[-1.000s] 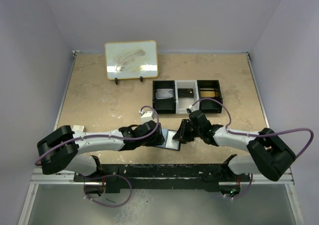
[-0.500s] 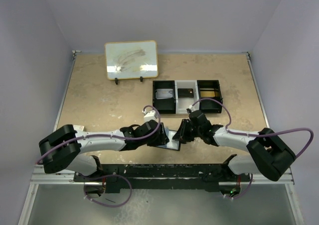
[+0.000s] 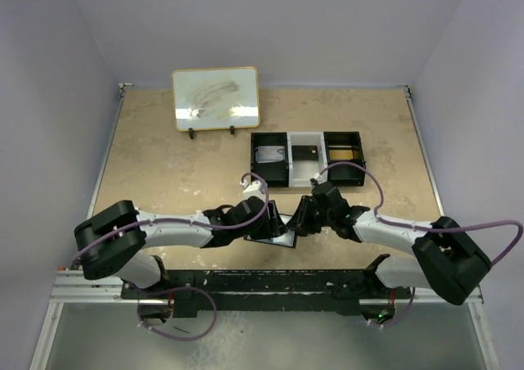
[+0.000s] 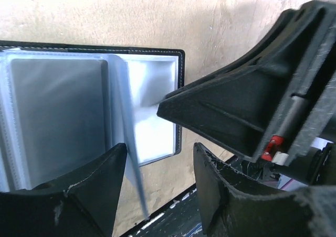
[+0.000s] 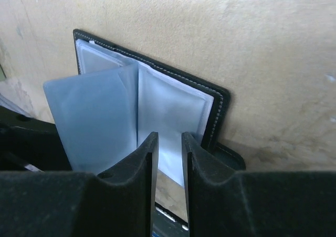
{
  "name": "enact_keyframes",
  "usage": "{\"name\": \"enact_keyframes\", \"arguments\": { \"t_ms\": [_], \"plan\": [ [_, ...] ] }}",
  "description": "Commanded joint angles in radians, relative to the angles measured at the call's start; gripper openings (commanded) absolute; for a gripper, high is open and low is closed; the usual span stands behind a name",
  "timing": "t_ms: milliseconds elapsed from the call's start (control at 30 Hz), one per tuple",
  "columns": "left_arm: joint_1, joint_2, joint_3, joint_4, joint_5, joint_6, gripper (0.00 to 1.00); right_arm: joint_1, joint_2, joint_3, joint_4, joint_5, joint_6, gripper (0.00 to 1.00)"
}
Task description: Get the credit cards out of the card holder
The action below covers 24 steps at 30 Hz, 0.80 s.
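The card holder [image 3: 282, 237] lies open on the worktop [image 3: 164, 165], near the front edge, between the two claws; its see-through pockets face up; the left claw [image 4: 160, 155] is about half open, and one thin page [image 4: 128, 142] stands up between its fingers; the right claw [image 5: 168, 140] points down at the holder's right side; its fingers are almost together with a thin slit between; I cannot tell if it pinches anything.

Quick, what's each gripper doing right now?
Left gripper: open, a clear sleeve between its fingers.
Right gripper: barely open, holding nothing.
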Motion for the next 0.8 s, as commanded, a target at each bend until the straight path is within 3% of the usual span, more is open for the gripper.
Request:
{"name": "enact_keyframes", "arguments": {
  "t_ms": [0, 233, 333, 600, 767],
  "plan": [
    [-0.021, 0.052, 0.024, 0.104, 0.046, -0.016, 0.51, 0.000, -0.106, -0.003, -0.125, 0.136, 0.055, 0.29],
    [-0.073, 0.090, 0.093, 0.004, -0.022, 0.021, 0.49, -0.001, -0.384, -0.019, -0.245, 0.352, 0.106, 0.49],
    [-0.087, 0.110, 0.120, -0.041, -0.033, 0.048, 0.49, -0.002, -0.436, 0.009, -0.222, 0.308, 0.005, 0.53],
    [-0.104, 0.059, 0.090, -0.045, -0.078, 0.055, 0.46, -0.002, -0.283, 0.026, 0.006, 0.001, -0.045, 0.36],
    [-0.110, -0.100, 0.034, -0.094, -0.146, 0.085, 0.47, 0.001, -0.101, -0.032, 0.162, -0.037, -0.053, 0.26]
  ]
}}
